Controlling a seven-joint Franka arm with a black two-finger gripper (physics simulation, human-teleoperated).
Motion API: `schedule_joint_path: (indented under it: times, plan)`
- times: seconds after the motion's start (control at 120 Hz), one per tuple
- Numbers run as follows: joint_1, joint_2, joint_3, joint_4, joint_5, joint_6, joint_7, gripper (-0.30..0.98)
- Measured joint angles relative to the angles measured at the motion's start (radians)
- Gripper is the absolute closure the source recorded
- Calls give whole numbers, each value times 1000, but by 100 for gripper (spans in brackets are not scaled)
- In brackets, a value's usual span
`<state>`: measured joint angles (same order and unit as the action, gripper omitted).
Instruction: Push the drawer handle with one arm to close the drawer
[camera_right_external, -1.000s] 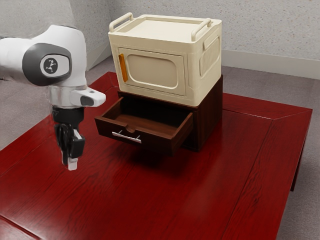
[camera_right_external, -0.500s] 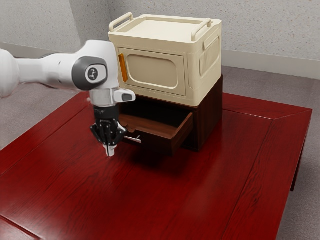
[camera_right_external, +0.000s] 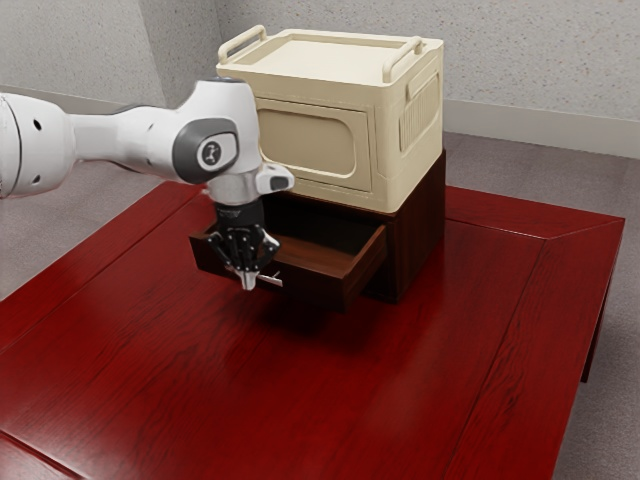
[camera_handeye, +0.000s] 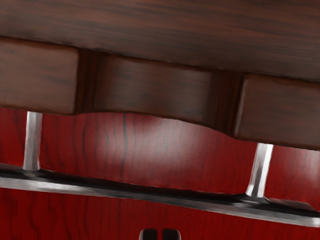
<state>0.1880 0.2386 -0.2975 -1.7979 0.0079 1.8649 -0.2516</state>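
The gripper (camera_right_external: 248, 284) is in front of the open drawer (camera_right_external: 325, 281), its fingertips together at the metal handle (camera_right_external: 271, 281) and covering part of it. Whether they touch it cannot be told. In the wrist view the bar of the handle (camera_handeye: 130, 192) runs across on two posts, beyond the drawer's notched front edge (camera_handeye: 40, 75). Close beside the bar, on its side away from the drawer, are the two dark tips of the gripper (camera_handeye: 160, 234), with nothing held between them.
A cream box (camera_right_external: 310, 120) with two top handles stands on the dark wooden cabinet (camera_right_external: 418, 230) that houses the drawer. Both rest on the red table (camera_right_external: 400, 390), whose glossy top stretches out in front of them.
Over the last second my hand has travelled toward the exterior view's right, up to the drawer's front, and has turned. The drawer still stands out by the same amount.
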Motion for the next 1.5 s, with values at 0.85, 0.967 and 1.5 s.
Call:
schedule_joint_path:
  times: [0.85, 0.967, 1.5]
  plan:
    - [0, 184, 13, 211, 69, 71, 16, 79]
    - [-3, 207, 25, 234, 70, 73, 20, 79]
    - [-43, 237, 32, 299, 67, 89, 43, 78]
